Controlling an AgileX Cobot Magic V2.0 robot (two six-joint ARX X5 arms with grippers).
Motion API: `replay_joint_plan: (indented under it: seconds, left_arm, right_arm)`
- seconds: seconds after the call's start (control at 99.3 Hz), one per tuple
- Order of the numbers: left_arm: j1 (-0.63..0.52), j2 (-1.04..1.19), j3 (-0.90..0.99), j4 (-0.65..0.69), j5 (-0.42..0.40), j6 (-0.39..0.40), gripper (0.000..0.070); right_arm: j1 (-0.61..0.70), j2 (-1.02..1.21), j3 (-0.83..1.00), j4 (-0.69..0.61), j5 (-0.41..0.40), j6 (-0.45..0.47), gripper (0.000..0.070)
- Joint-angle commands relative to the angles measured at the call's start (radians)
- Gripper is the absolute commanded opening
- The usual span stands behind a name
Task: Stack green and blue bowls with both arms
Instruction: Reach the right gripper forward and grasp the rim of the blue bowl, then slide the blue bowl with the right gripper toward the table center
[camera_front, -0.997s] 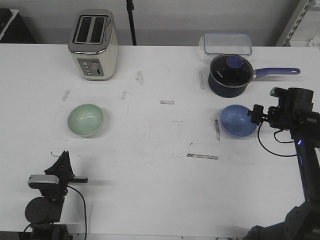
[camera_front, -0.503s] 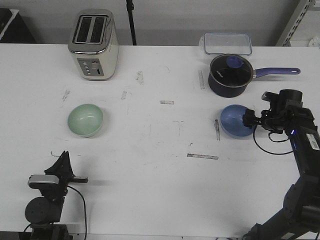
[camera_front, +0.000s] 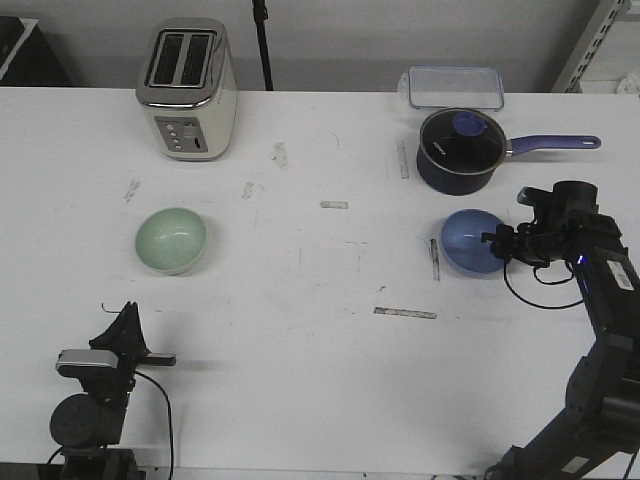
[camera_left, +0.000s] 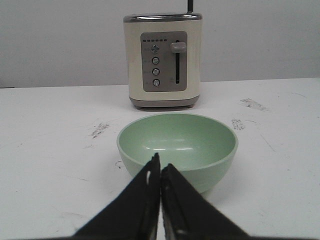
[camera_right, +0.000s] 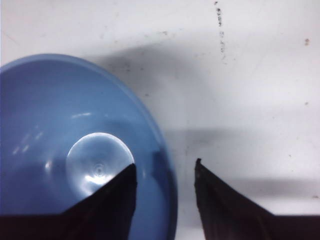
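The pale green bowl (camera_front: 171, 240) stands upright on the left of the white table. In the left wrist view it (camera_left: 177, 142) sits just beyond my left gripper (camera_left: 160, 164), which is shut and empty. In the front view my left gripper (camera_front: 127, 312) is low at the near left edge, apart from the green bowl. The light blue bowl (camera_front: 470, 242) stands at the right. My right gripper (camera_front: 494, 240) is open at its right rim. In the right wrist view the gripper (camera_right: 165, 167) straddles the rim of the blue bowl (camera_right: 60, 125), one finger inside and one outside.
A cream toaster (camera_front: 187, 88) stands at the back left, straight behind the green bowl (camera_left: 162, 60). A dark navy saucepan (camera_front: 458, 150) with a purple handle stands just behind the blue bowl. A clear plastic container (camera_front: 455, 87) lies at the back right.
My right gripper has moved left and lower, from beside the blue bowl to over its right rim. The left arm and both bowls have not moved.
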Motion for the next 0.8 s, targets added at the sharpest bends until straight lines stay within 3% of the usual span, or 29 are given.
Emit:
replay_joint_plan:
  seconds: [0.0, 0.101, 0.423, 0.785]
  left_arm:
    - [0.001, -0.002, -0.022, 0.013, -0.002, 0.001, 0.0002]
    - [0.001, -0.002, -0.022, 0.013, -0.002, 0.001, 0.0002]
    - [0.001, -0.002, -0.022, 0.013, -0.002, 0.001, 0.0001]
    - [0.001, -0.002, -0.022, 0.013, -0.002, 0.001, 0.0002]
  right_arm:
    - [-0.003, 0.025, 0.015, 0.006, -0.002, -0.008, 0.0162]
    - [-0.003, 0.025, 0.015, 0.004, -0.003, -0.006, 0.0008]
    - [-0.003, 0.000, 0.016, 0.002, -0.018, 0.031, 0.0007]
    - [0.031, -0.117, 0.016, -0.014, -0.115, 0.125, 0.0007]
